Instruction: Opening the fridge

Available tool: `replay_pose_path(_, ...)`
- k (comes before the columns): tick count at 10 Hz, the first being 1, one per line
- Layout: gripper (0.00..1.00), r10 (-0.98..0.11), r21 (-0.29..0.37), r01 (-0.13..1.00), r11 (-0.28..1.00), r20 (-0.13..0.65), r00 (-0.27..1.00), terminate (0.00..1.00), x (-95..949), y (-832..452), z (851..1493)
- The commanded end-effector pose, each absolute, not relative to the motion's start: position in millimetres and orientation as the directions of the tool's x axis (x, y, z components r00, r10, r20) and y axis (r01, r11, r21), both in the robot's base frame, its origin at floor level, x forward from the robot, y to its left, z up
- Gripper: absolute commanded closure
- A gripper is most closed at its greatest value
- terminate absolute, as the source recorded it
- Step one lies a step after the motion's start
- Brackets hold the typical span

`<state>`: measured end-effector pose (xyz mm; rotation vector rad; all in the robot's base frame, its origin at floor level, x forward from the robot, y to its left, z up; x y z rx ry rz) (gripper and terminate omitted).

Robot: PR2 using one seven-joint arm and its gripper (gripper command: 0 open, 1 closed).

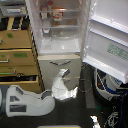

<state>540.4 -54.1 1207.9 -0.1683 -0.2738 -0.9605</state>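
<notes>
The fridge (60, 30) stands at upper centre, its upper door (107, 37) swung wide toward the exterior view's right, white shelves exposed. A lower drawer with a curved handle (59, 63) remains shut. The gripper (63, 73) sits just below that handle; whether its jaws are released or clenched cannot be determined. A tan cabinet (17, 52) adjoins on the left.

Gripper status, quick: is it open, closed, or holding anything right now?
Gripper: cannot tell open or closed; too blurred, near the fridge lower drawer, door open.
</notes>
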Motion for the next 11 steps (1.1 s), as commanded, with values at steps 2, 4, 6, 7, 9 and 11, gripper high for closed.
replay_pose_path(2,0.0,-0.395,-0.153,0.533,0.832,0.511,0.763,0.0,499.5,241.7,1080.8)
replay_pose_path(4,0.0,-0.36,-0.16,0.49,0.857,0.494,0.792,0.0,481.4,254.3,1037.0)
replay_pose_path(6,0.0,-0.29,-0.222,0.432,0.874,0.475,0.831,0.0,470.6,272.5,1004.5)
replay_pose_path(7,0.0,-0.298,-0.214,0.424,0.88,0.448,0.843,0.0,461.9,275.2,987.2)
replay_pose_path(9,0.0,-0.332,-0.153,0.404,0.902,0.353,0.875,0.0,446.1,284.1,938.4)
replay_pose_path(11,0.0,-0.315,-0.11,0.369,0.923,0.336,0.888,1.0,443.9,284.1,921.8)
